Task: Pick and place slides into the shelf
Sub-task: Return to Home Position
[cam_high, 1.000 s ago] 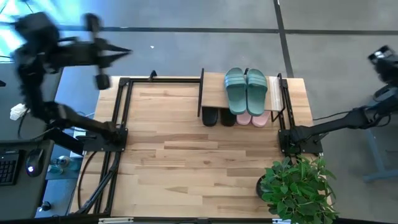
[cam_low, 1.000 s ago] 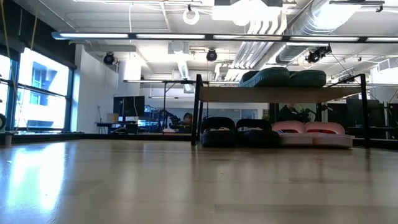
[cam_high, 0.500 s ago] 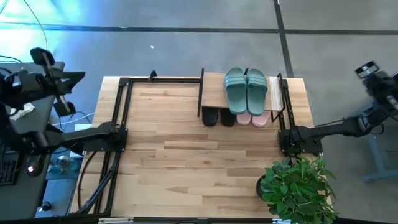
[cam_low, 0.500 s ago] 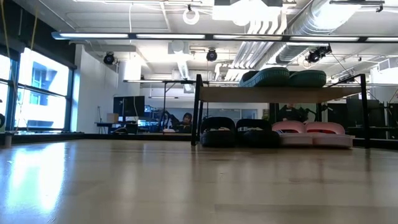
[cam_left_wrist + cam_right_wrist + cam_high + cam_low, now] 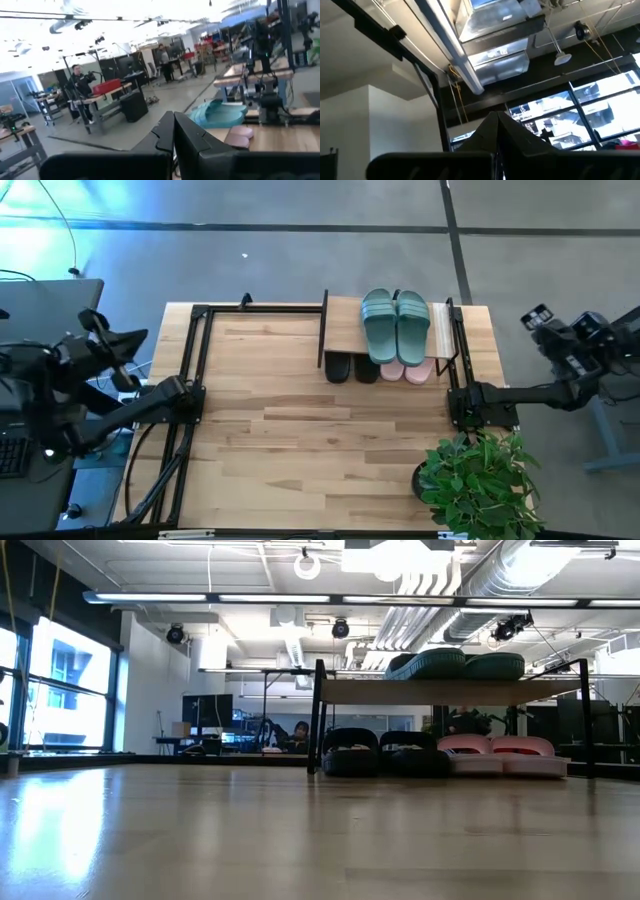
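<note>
The shelf (image 5: 345, 330) stands at the table's far edge, right of centre. The sage-green pair (image 5: 395, 325) lies side by side on its top board. Below, on the lower level, the black pair (image 5: 350, 367) sits left of the light-pink pair (image 5: 407, 370). The low view shows the green pair (image 5: 455, 664), the black pair (image 5: 385, 752) and the pink pair (image 5: 500, 754) the same way. My left gripper (image 5: 143, 336) is shut, off the table's left edge. My right gripper (image 5: 528, 318) is shut, off the right edge. Both are far from the shelf.
A potted plant (image 5: 475, 475) stands at the table's near right corner. Black frame rails (image 5: 190, 360) run along the left side. The butcher-block top (image 5: 320, 440) in front of the shelf is bare wood. People show at desks far across the room.
Both grippers are still off the table. My left gripper has swung from beyond the far left corner toward the near side and lowered beside the left edge. My right gripper has moved from far out on the right toward the near side and closer to the table. The slides have stayed put.
</note>
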Robot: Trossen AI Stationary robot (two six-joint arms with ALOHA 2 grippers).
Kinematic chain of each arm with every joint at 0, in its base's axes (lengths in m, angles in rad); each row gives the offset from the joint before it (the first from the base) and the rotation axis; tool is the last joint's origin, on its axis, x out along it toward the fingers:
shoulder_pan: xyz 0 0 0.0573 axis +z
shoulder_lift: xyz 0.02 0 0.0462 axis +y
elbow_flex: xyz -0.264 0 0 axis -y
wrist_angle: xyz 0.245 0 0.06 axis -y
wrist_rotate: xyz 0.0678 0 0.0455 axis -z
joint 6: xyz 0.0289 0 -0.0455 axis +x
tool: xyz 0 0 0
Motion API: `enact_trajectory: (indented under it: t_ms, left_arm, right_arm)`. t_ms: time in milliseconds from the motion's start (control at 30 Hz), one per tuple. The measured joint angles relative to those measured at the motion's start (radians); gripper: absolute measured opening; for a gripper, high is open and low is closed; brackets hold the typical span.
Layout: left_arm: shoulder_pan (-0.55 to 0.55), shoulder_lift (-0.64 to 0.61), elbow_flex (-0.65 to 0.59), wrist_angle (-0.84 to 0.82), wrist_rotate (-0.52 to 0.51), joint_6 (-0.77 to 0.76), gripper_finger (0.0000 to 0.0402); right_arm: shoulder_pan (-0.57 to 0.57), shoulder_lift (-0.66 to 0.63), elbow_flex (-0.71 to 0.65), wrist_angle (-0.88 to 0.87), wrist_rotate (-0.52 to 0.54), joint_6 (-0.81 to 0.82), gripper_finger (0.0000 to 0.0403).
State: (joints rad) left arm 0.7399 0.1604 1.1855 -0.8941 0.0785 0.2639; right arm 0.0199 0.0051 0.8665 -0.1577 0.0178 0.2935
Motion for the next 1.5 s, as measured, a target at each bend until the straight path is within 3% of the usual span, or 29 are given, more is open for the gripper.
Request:
enact_trajectory:
  t_ms: [200, 333, 600, 833, 1233, 1500]
  left_arm:
    - [0.0, -0.149, -0.227, 0.134, -0.001, -0.057, 0.0001]
    - [0.0, -0.148, -0.312, 0.133, 0.009, -0.07, 0.0001]
    - [0.0, -0.154, -0.527, 0.384, 0.1, -0.115, 0.0]
    - [0.0, -0.154, -0.655, 0.512, 0.109, -0.152, 0.0]
    - [0.0, -0.154, -0.833, 0.643, 0.13, -0.23, 0.0001]
    - [-0.001, -0.153, -0.899, 0.686, 0.138, -0.27, 0.0]
  right_arm:
    - [-0.02, 0.0, -0.172, 0.253, -0.079, 0.051, 0.0]
    - [-0.02, 0.0, -0.276, 0.389, -0.079, 0.095, 0.0]
    - [-0.02, 0.0, -0.499, 0.624, -0.062, 0.205, 0.0]
    - [-0.02, 0.0, -0.606, 0.673, -0.002, 0.27, 0.0]
    - [-0.02, 0.0, -0.793, 0.929, 0.04, 0.313, 0.0]
    - [-0.019, 0.0, -0.855, 0.952, 0.08, 0.339, 0.0]
